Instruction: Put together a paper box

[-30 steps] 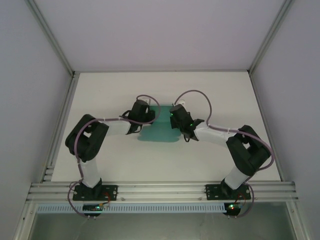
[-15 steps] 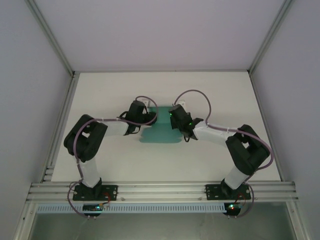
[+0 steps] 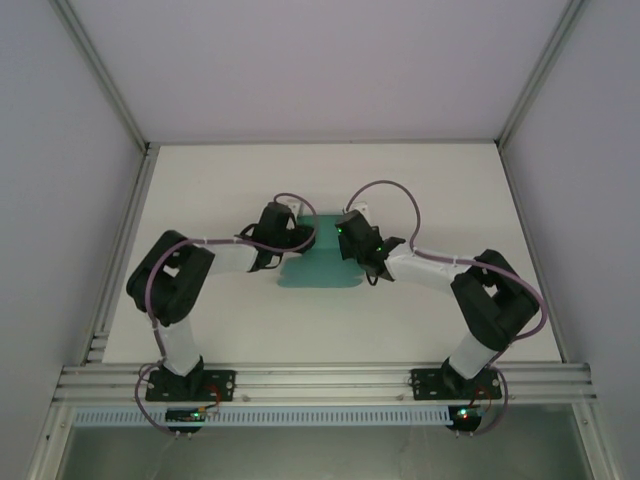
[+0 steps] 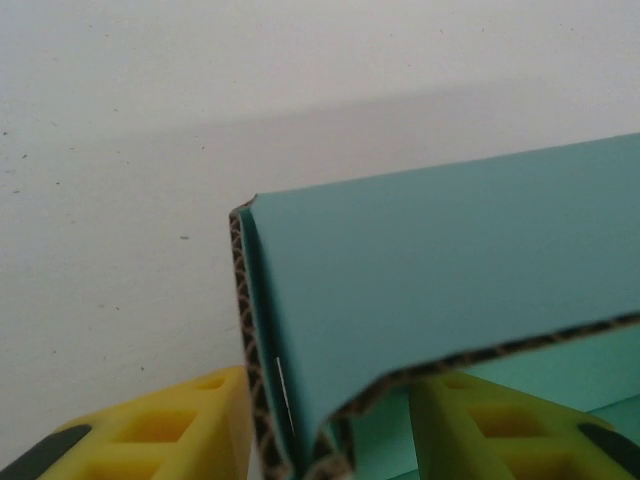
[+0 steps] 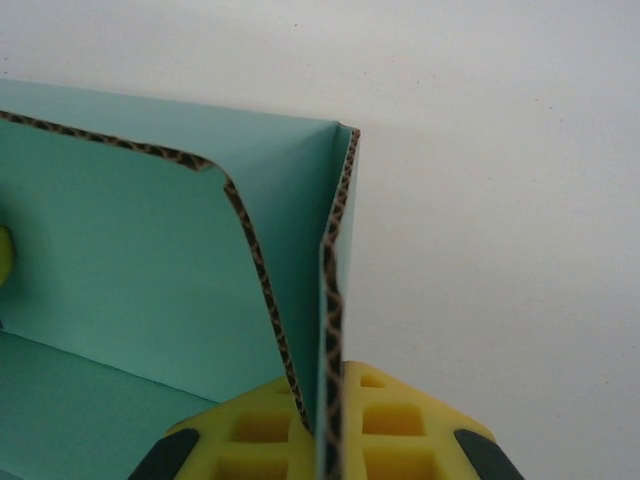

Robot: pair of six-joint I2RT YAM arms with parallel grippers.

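Observation:
The teal paper box [image 3: 318, 268] lies mid-table, partly folded, with its walls raised at the far end. My left gripper [image 3: 298, 237] is at its left far corner. In the left wrist view the yellow fingers [image 4: 170, 430] straddle that corner [image 4: 450, 260]. The left finger lies against the outer wall, and a gap shows between the card and the right finger, so this gripper [image 4: 330, 425] is open. My right gripper [image 3: 347, 232] is at the right far corner. In the right wrist view it [image 5: 325, 400] is shut on the side wall and an inner flap of the box [image 5: 130, 260].
The white table [image 3: 450, 190] has bare room on every side of the box. Plain walls and an aluminium frame [image 3: 320, 380] close in the workspace. Both arms [image 3: 180, 280] bend inward from their bases at the near edge.
My left wrist has drifted slightly left and toward the near edge at the box corner, and its jaws now stand a little wider. The right gripper has kept its hold, shifting barely left.

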